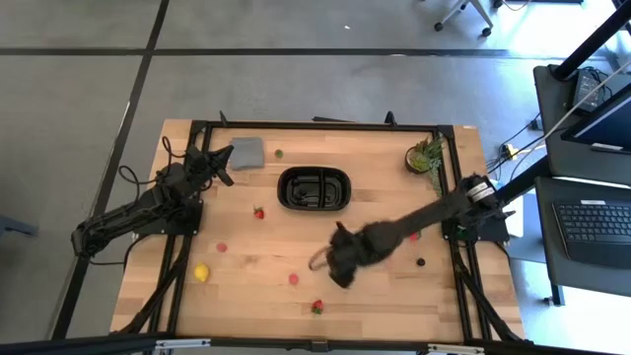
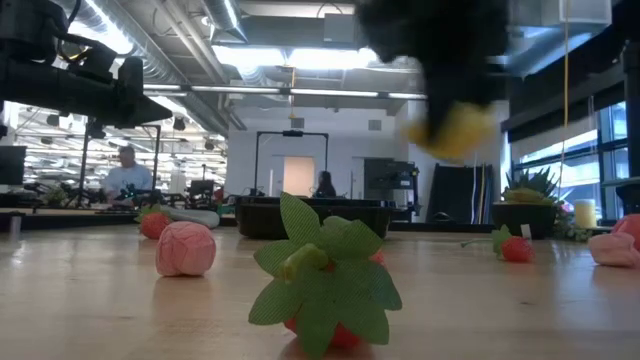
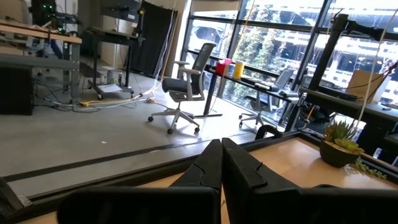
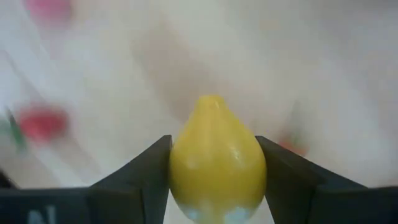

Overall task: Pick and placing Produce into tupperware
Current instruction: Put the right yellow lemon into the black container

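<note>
R gripper is up off the surface, near the front-middle, w/ its fingers clamped on a yellow lemon. Fingers sit on the fat lower sides, pointed tip sticking out ahead. In the low view the lemon hangs well above the wood under the dark arm.

Tray sits toward the back-middle of the surface, well apart from the R gripper; contents too dark to tell.

Handling, as a guess: lemon looks smooth, glossy, hard plastic and light. Rounded sides could slip or squirt out if squeezed off-centre, so the grip across the widest part is the right spot. Not fragile; a short drop into a tray compartment should be fine.

Other produce is loose on the surface: second lemon front-left, strawberry just left of the tray, another strawberry near the front edge, pink bits between, dark berry to the right.

L gripper waits at back-left beside the grey square, fingers closed together, holding nothing.
</note>
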